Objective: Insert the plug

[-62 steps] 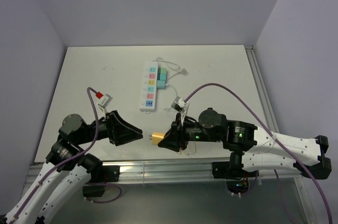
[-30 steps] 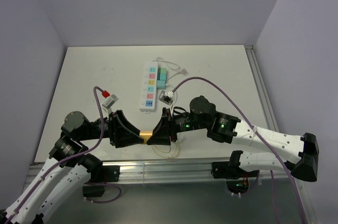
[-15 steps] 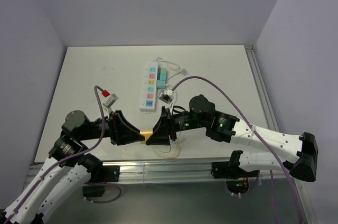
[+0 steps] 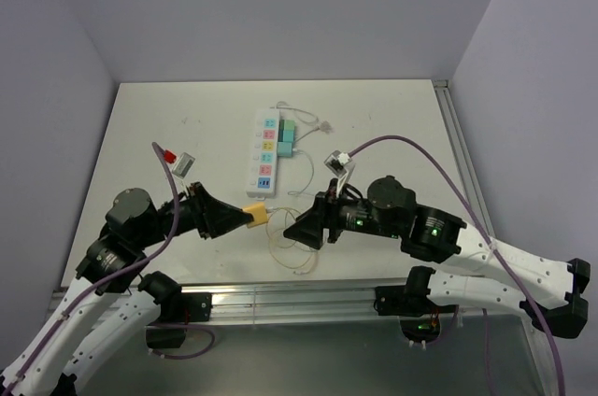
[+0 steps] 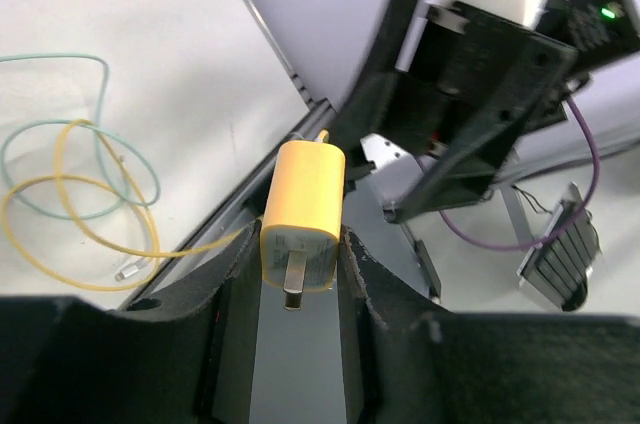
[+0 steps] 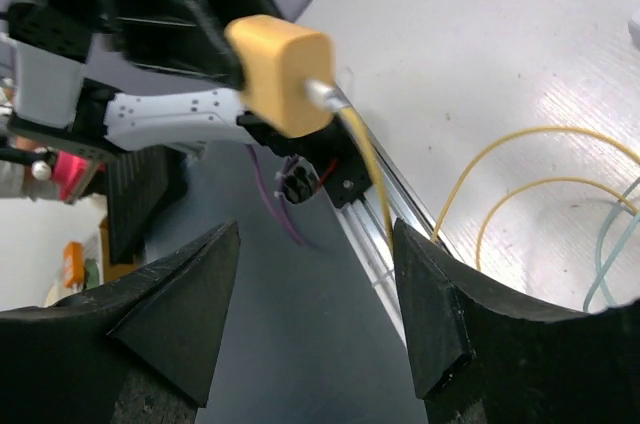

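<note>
My left gripper (image 4: 245, 218) is shut on the yellow plug (image 4: 254, 216), a small charger block with metal prongs; in the left wrist view the plug (image 5: 302, 216) sits pinched between the two black fingers, prongs toward the camera. A yellow cable (image 4: 285, 248) trails from it in loops on the table. My right gripper (image 4: 292, 225) stands open just right of the plug, apart from it; in the right wrist view the plug (image 6: 279, 74) floats ahead of the empty fingers. The white power strip (image 4: 266, 151) with coloured sockets lies farther back on the table.
Teal adapters (image 4: 288, 134) are plugged into the strip's right side, with a white cord (image 4: 313, 122) behind them. A thin green cable (image 5: 70, 134) loops beside the yellow one. The table's metal front rail (image 4: 299, 295) runs close below both grippers.
The right gripper has let go of the plug and drawn back to the right. The left gripper, shut on the plug, has moved it slightly back toward the strip.
</note>
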Available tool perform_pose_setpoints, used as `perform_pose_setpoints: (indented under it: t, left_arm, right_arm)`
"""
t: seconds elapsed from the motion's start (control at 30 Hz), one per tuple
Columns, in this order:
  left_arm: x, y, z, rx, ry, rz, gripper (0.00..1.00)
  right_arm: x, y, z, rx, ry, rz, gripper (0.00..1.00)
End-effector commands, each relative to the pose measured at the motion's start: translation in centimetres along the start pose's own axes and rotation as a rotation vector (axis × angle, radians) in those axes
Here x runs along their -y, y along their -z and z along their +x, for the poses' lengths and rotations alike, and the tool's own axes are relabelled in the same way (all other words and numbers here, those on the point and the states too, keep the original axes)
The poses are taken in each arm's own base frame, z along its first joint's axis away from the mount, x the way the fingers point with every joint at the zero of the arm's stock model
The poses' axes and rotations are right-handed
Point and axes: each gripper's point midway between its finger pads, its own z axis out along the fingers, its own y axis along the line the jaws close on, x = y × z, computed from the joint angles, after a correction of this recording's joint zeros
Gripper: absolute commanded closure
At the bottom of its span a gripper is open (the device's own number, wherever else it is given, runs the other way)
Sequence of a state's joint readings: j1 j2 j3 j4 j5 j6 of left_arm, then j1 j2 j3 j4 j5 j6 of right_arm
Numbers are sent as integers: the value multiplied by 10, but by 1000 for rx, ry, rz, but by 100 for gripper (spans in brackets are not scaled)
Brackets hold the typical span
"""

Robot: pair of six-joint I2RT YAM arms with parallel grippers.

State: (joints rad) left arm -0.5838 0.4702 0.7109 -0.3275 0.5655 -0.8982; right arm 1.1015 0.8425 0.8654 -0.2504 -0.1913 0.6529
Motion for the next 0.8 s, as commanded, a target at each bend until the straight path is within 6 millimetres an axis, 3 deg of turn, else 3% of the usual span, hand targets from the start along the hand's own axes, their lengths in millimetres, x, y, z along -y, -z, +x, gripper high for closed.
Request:
perform_pose_setpoints:
  t: [0.0,0.27,0.37,0.43,0.57,0.77]
  left_arm:
    - [-10,-6,-14,47,-9,-64,100]
    - [-11,-18,-17,42,35,-44,100]
    - [-5,-18,-19,40,41,-26,100]
    - [1,-17,-15,21,53,4,100]
    - [10,-14,-12,18,71,52,100]
    - [20,-6,-8,16,73,91,100]
  right_arm:
    - [-12,16,-18,85,-20,-18,31]
    - [-55,8,-7,48,-1,-206,34]
    - [-61,-2,-8,60,-8,-241,34]
    - [-58,-12,-4,63,-27,-247,34]
    - [-53,-34,-15,142,-100,-239,32]
    - [-43,-37,-24,214,-158,-209,28]
